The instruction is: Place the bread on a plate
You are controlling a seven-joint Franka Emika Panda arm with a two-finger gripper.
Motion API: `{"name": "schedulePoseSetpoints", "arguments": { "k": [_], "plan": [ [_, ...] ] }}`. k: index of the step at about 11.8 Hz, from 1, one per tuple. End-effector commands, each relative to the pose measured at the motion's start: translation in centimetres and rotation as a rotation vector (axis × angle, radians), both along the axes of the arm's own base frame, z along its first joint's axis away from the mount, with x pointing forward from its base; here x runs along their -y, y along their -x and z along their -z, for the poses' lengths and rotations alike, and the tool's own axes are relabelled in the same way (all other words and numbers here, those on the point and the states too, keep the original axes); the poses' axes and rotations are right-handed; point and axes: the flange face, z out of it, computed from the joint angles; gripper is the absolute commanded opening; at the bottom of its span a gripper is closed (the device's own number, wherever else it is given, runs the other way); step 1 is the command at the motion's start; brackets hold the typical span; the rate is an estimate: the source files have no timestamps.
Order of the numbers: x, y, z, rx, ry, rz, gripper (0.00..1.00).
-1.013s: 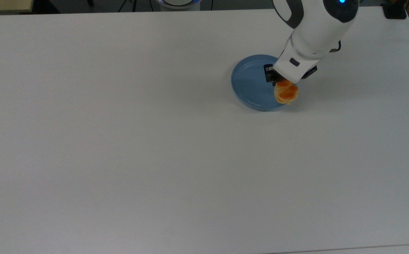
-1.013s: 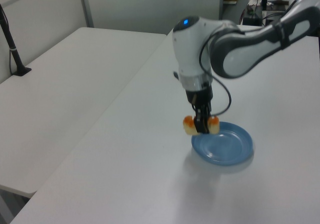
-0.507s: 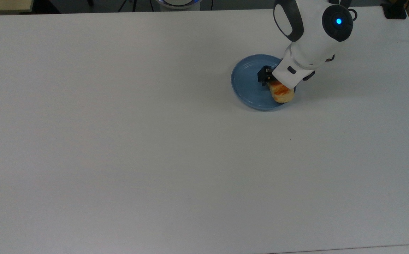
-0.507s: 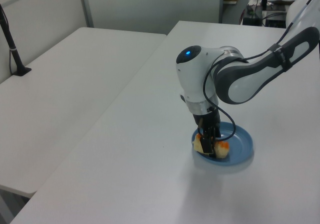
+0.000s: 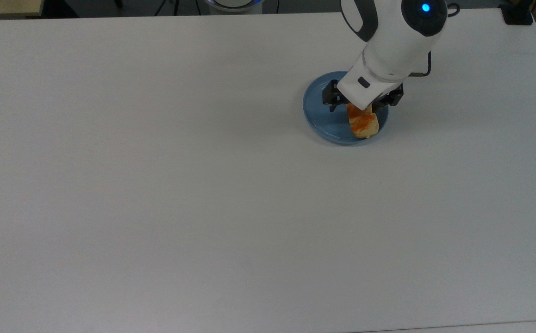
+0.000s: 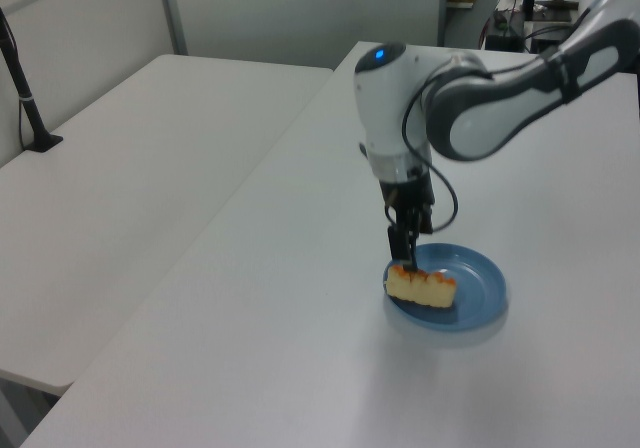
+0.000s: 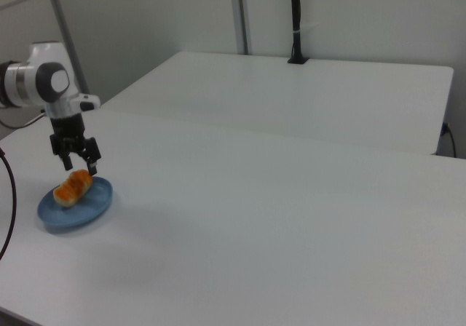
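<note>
One bread [image 5: 363,124] (plate [image 5: 320,115] edge)

A broad white table [image 5: 157,185] carries the scene. The one thing resting directly on its surface is the round blue plate [image 5: 323,120], which sits toward the far right in the top view, toward the near right in the left view [image 6: 480,303], and at the near left in the right view [image 7: 54,213]. A second white table [image 7: 313,97] stands alongside it, on the left view's left [image 6: 120,168].
</note>
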Motion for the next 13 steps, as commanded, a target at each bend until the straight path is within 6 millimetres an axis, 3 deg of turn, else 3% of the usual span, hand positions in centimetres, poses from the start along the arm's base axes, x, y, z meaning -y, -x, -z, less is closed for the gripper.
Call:
{"name": "schedulePoseSetpoints", "arguments": {
  "k": [1, 3, 5, 9, 12, 13],
  "plan": [
    [6.8, -0.4, -8.5, 0.009, -0.012, 0.066, 1.00],
    [12.3, -0.6, -13.2, 0.027, -0.031, 0.093, 1.00],
    [16.8, -0.6, -15.6, 0.048, 0.011, 0.137, 1.00],
    [26.8, -2.1, -17.4, 0.075, 0.023, 0.148, 1.00],
    [30.7, -2.6, -16.7, 0.075, 0.033, 0.177, 1.00],
    [30.8, -2.8, -16.8, 0.089, 0.029, 0.151, 1.00]
  ]
}}
